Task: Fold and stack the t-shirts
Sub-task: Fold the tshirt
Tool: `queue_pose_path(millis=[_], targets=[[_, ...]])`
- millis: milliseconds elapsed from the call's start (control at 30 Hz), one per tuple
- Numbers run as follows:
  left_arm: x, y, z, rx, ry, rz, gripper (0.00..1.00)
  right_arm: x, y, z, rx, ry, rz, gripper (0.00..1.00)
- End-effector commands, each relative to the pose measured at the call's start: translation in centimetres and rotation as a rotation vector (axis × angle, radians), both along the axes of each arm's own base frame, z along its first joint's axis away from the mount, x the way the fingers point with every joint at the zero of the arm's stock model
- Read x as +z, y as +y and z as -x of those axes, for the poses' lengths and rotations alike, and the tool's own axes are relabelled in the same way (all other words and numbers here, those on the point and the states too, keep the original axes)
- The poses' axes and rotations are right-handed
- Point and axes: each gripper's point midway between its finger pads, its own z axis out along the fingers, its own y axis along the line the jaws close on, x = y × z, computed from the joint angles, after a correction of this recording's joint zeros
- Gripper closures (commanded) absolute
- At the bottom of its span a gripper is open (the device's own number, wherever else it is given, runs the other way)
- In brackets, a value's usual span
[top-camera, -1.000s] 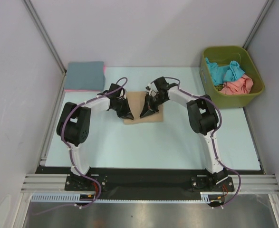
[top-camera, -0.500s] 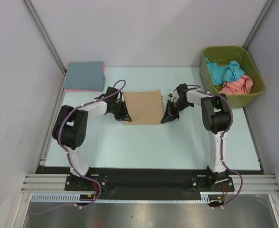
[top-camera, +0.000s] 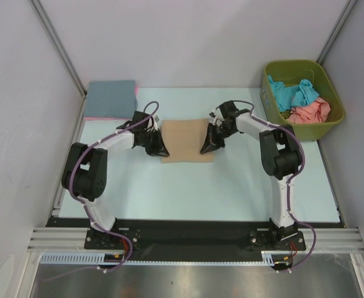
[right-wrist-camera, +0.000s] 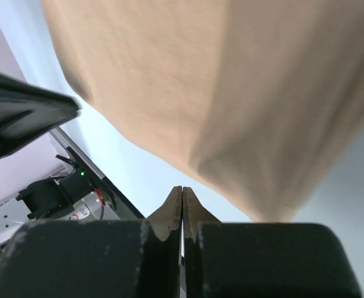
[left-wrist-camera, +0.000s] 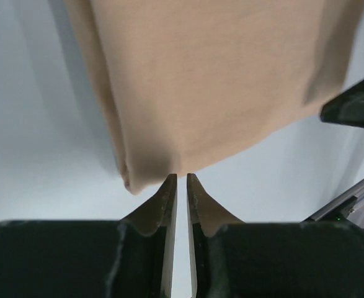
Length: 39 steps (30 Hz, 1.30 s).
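Observation:
A tan t-shirt (top-camera: 185, 140) lies folded flat in a rectangle on the pale blue table; it fills the upper part of the left wrist view (left-wrist-camera: 219, 81) and the right wrist view (right-wrist-camera: 231, 93). My left gripper (top-camera: 159, 149) is at its left near corner, with the jaws almost together and empty, and the tips (left-wrist-camera: 182, 177) are at the cloth's edge. My right gripper (top-camera: 206, 148) is at its right near edge, shut and empty, with the tips (right-wrist-camera: 182, 190) just short of the cloth. A folded slate blue shirt (top-camera: 111, 97) lies on a pink one (top-camera: 104, 117) at the back left.
An olive-green bin (top-camera: 328, 127) at the back right holds a teal shirt (top-camera: 293, 92) and a salmon shirt (top-camera: 310, 112). Grey walls close in the back and sides. The black rail (top-camera: 188, 230) with the arm bases runs along the near edge.
Both grippers were together over the middle of the tan shirt, then moved apart to its sides. The right gripper has since come back in to the shirt's right edge.

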Motion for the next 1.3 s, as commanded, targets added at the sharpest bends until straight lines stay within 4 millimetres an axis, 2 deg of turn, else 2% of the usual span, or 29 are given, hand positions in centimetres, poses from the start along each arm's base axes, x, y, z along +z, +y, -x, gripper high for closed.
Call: queue_pose_path(millis=[0, 100, 167, 200, 267, 300, 367, 433, 467, 500, 533, 567, 600, 633, 667, 700, 733, 767, 800, 833, 867, 933, 967, 1000, 1067, 1133, 1267], targets=[[-2.7, 0.8, 0.7, -0.004, 0.05, -0.037, 0.85, 0.0, 0.5, -1.2, -0.038, -0.01, -0.024, 1.0], [-4.2, 1.9, 1.3, -0.012, 0.071, -0.101, 0.86, -1.4, -1.4, -1.0, -0.057, 0.0, 0.025, 1.0], [-4.2, 2.4, 1.5, -0.026, 0.064, -0.134, 0.86, -2.0, -3.9, -1.2, -0.093, 0.001, 0.098, 1.0], [-3.7, 2.5, 1.3, -0.03, 0.049, -0.137, 0.87, -2.6, -5.4, -1.5, -0.096, -0.028, 0.16, 1.0], [-2.5, 2.7, 1.2, -0.045, 0.022, -0.15, 0.86, -2.5, -7.6, -1.7, -0.106, -0.045, 0.236, 1.0], [-1.0, 2.7, 0.6, -0.043, -0.016, -0.146, 0.86, -2.3, -8.6, -2.5, -0.117, -0.075, 0.287, 1.0], [0.5, 2.8, 0.2, -0.045, -0.042, -0.155, 0.84, -1.6, -9.5, -3.2, -0.119, -0.105, 0.316, 1.0], [3.0, 2.7, -1.6, -0.024, -0.108, -0.127, 0.8, -0.1, -8.8, -4.5, -0.13, -0.155, 0.276, 0.99], [3.7, 2.1, -2.1, -0.02, -0.113, -0.086, 0.79, 0.7, -7.9, -5.5, -0.157, -0.181, 0.237, 0.99], [5.1, 1.7, -3.4, -0.01, -0.148, -0.057, 0.79, 1.6, -6.8, -6.0, -0.164, -0.195, 0.178, 0.96], [5.0, 1.4, -4.7, 0.009, -0.151, -0.026, 0.79, 2.0, -5.8, -6.5, -0.171, -0.209, 0.138, 0.94], [5.2, 1.0, -5.5, 0.017, -0.153, -0.001, 0.79, 3.2, -4.5, -8.1, -0.231, -0.233, 0.066, 0.93], [6.2, 0.1, -6.6, 0.006, -0.17, 0.062, 0.8, 4.0, -2.8, -8.1, -0.224, -0.226, -0.019, 0.91], [5.3, -0.4, -8.3, 0.04, -0.159, 0.111, 0.8, 3.8, -1.8, -8.4, -0.253, -0.204, -0.067, 0.89], [5.2, -0.8, -9.1, 0.053, -0.164, 0.146, 0.81, 5.1, -0.2, -10.3, -0.31, -0.235, -0.159, 0.88], [5.1, -1.5, -10.0, 0.057, -0.162, 0.195, 0.82, 5.6, 1.6, -10.3, -0.306, -0.222, -0.219, 0.85], [5.5, -2.0, -11.6, 0.093, -0.187, 0.251, 0.83, 4.3, 2.5, -10.8, -0.323, -0.198, -0.245, 0.83], [3.8, -2.4, -12.3, 0.109, -0.16, 0.276, 0.83, 5.5, 3.5, -12.4, -0.334, -0.256, -0.307, 0.83], [4.2, -2.8, -13.8, 0.12, -0.202, 0.309, 0.84, 5.6, 4.4, -12.8, -0.379, -0.208, -0.35, 0.82], [3.9, -3.1, -14.4, 0.148, -0.185, 0.334, 0.84, 4.3, 5.0, -13.3, -0.4, -0.187, -0.374, 0.8], [2.1, -3.4, -15.1, 0.161, -0.161, 0.345, 0.85, 5.3, 5.4, -14.5, -0.419, -0.229, -0.435, 0.79], [2.1, -4.0, -16.6, 0.182, -0.166, 0.389, 0.85, 5.2, 5.9, -15.6, -0.481, -0.179, -0.494, 0.79], [1.7, -4.0, -16.8, 0.191, -0.158, 0.397, 0.85, 3.9, 6.1, -16.1, -0.494, -0.167, -0.503, 0.8], [0.8, -4.0, -17.3, 0.203, -0.146, 0.394, 0.85, 4.0, 6.1, -16.9, -0.514, -0.167, -0.503, 0.8], [0.3, -3.7, -17.8, 0.223, -0.143, 0.388, 0.86, 2.4, 5.2, -17.7, -0.558, -0.137, -0.492, 0.81], [-0.2, -3.0, -18.1, 0.24, -0.135, 0.381, 0.86, 0.8, 4.1, -18.0, -0.599, -0.115, -0.463, 0.82], [-0.6, -1.7, -18.3, 0.234, -0.142, 0.337, 0.85, -1.5, -0.3, -18.8, -0.674, -0.1, -0.426, 0.82]])
